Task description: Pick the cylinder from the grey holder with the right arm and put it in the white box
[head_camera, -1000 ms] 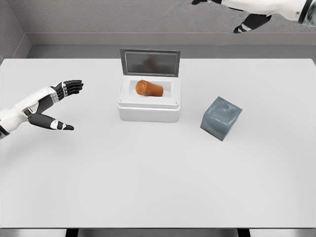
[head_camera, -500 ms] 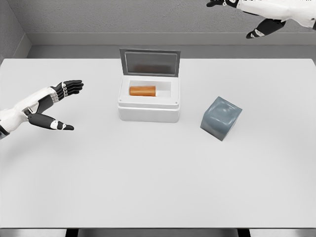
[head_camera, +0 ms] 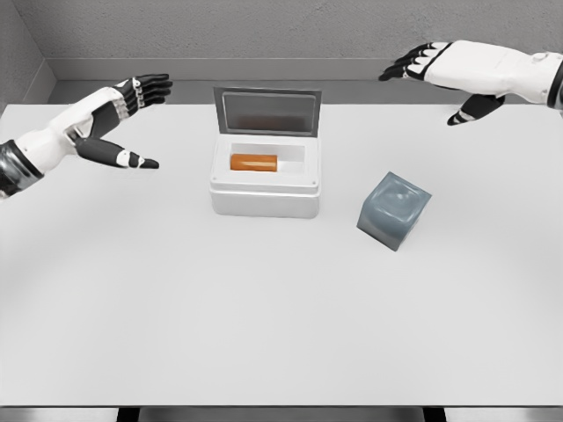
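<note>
While the cylinder (head_camera: 254, 162) lies on its side inside the white box (head_camera: 264, 195), the right hand (head_camera: 440, 69) hovers well apart, upper right, fingers spread, empty.

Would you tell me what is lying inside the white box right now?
An orange cylinder lies on its side inside the white box, lid raised. The front wall hides the nearest strip of floor.
</note>
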